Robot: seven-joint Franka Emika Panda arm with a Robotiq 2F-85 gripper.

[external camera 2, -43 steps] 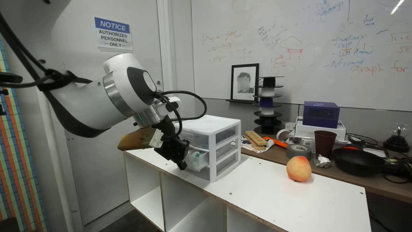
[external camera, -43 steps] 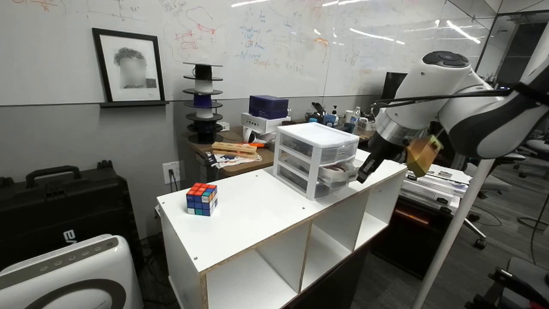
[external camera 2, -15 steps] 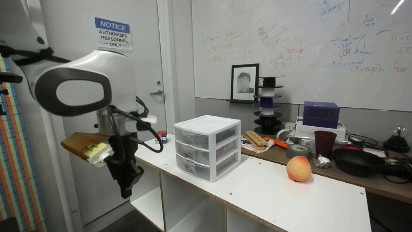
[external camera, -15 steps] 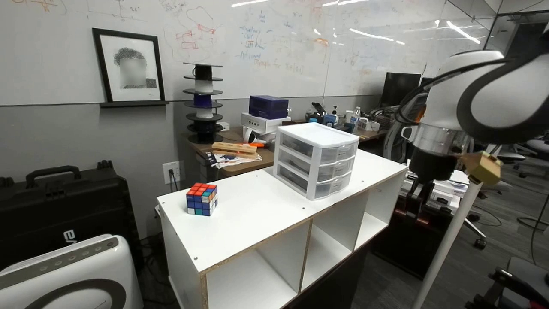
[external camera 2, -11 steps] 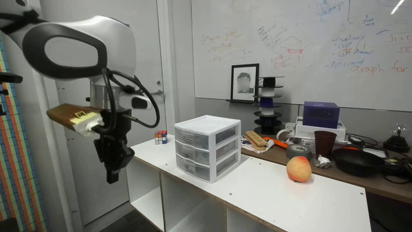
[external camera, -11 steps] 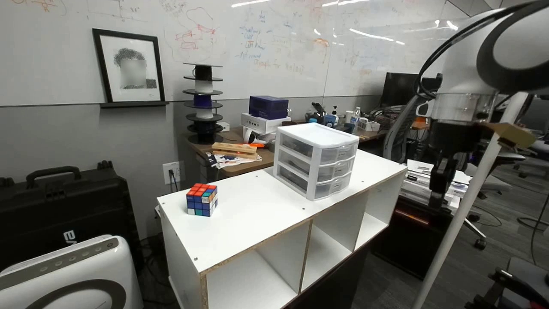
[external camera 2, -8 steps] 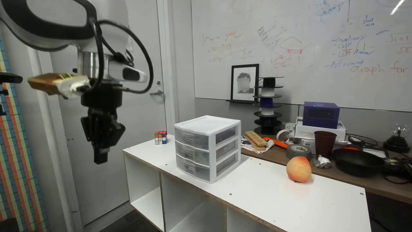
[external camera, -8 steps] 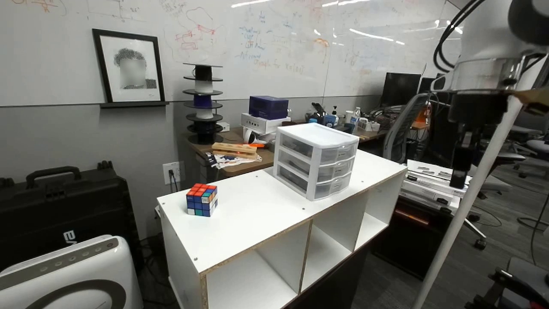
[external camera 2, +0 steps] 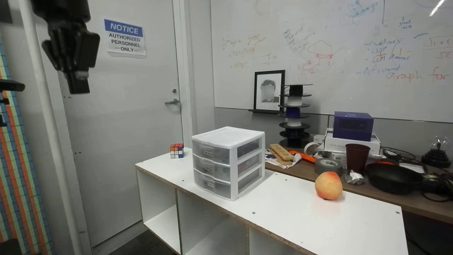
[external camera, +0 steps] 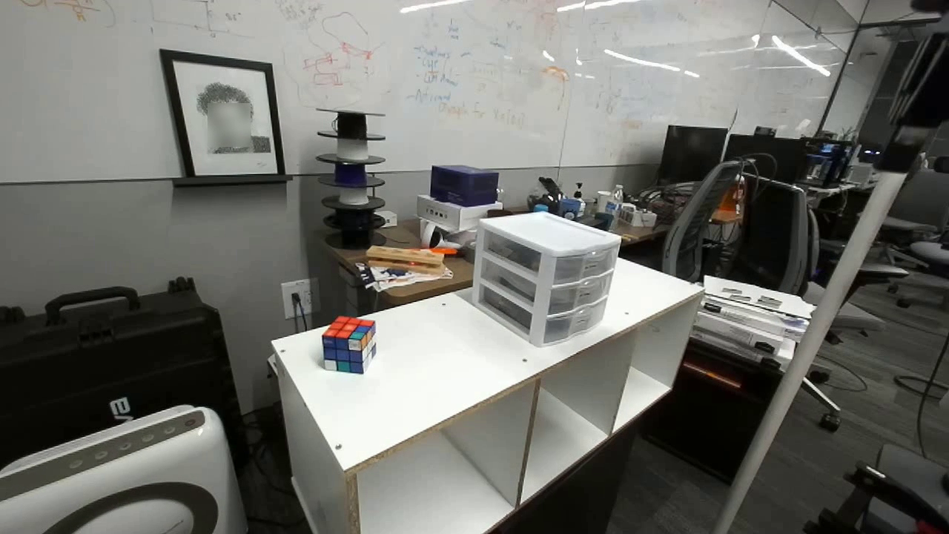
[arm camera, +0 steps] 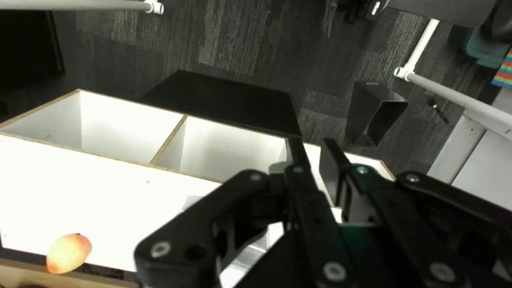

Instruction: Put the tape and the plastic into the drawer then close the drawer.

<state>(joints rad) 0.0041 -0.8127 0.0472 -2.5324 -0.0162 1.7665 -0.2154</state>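
Wrist view: the gripper (arm camera: 313, 149) has its two fingers a narrow gap apart and nothing held; the white shelf (arm camera: 108, 196) shows beyond.
Gripper: in an exterior view it hangs high before the door (external camera 2: 124, 131), pointing down, well apart from the unit (external camera 2: 228, 136).
Drawers: lowest drawer (external camera 2: 216, 186), middle drawer (external camera 2: 215, 171) and top drawer (external camera 2: 215, 154) all look flush in both exterior views, so whichever the task means is closed in the unit.
Tape and plastic: not to be made out through the cloudy fronts; that they lie inside is only a guess.
Grey roll (external camera 2: 328, 166): sits on the desk (external camera 2: 393, 200); cannot tell whether it counts.
Unit: the closing seems done and backing off seems the step in hand; go up and away, with no swing over the top, since a light plastic box would likely slide at a knock.
Pole (external camera 2: 56, 141): near the gripper in that view, depth unclear; park slowly.
Fronts: should one prove proud, bring the fingers together first, then press gently and squarely at its middle, lest it jam or the unit shift.
Cube (external camera: 349, 345) and fruit (external camera 2: 328, 185): both apart from the unit; any path across the shelf best runs high.
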